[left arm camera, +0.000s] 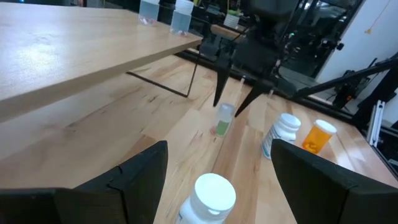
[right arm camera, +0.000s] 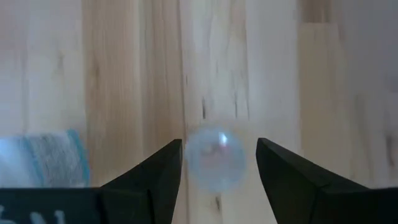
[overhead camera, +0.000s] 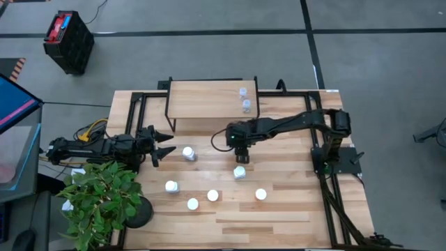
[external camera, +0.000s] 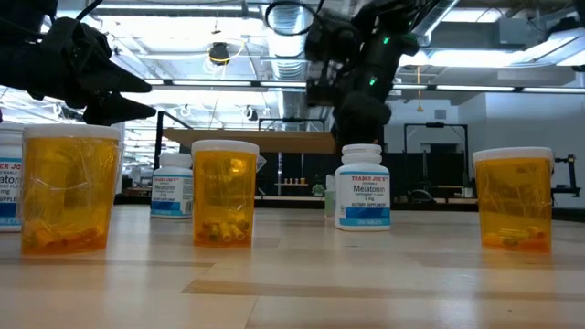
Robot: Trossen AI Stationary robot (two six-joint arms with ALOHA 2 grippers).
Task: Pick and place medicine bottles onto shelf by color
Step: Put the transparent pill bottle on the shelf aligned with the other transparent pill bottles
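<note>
My right gripper [overhead camera: 240, 155] hangs open, fingers pointing down, over a clear bluish bottle [right arm camera: 216, 158] that stands upright on the table. Its fingers stand on either side of the bottle's top [left arm camera: 224, 112] without touching. My left gripper [overhead camera: 167, 145] is open and level at the table's left, facing a white bottle [overhead camera: 188, 153], whose cap [left arm camera: 214, 191] shows between its fingers, apart from them. Two clear bottles [overhead camera: 244, 98] stand on the shelf [overhead camera: 209, 101]. Two more white bottles [overhead camera: 240, 172] [overhead camera: 171, 186] and three orange bottles [overhead camera: 213, 196] stand on the table.
The shelf stands at the table's far middle on thin black legs [left arm camera: 193, 78]. A potted plant [overhead camera: 104, 199] sits at the near left corner. Black frame rails [overhead camera: 324, 174] run along the table's sides. Bare tabletop lies at the near right [overhead camera: 293, 223].
</note>
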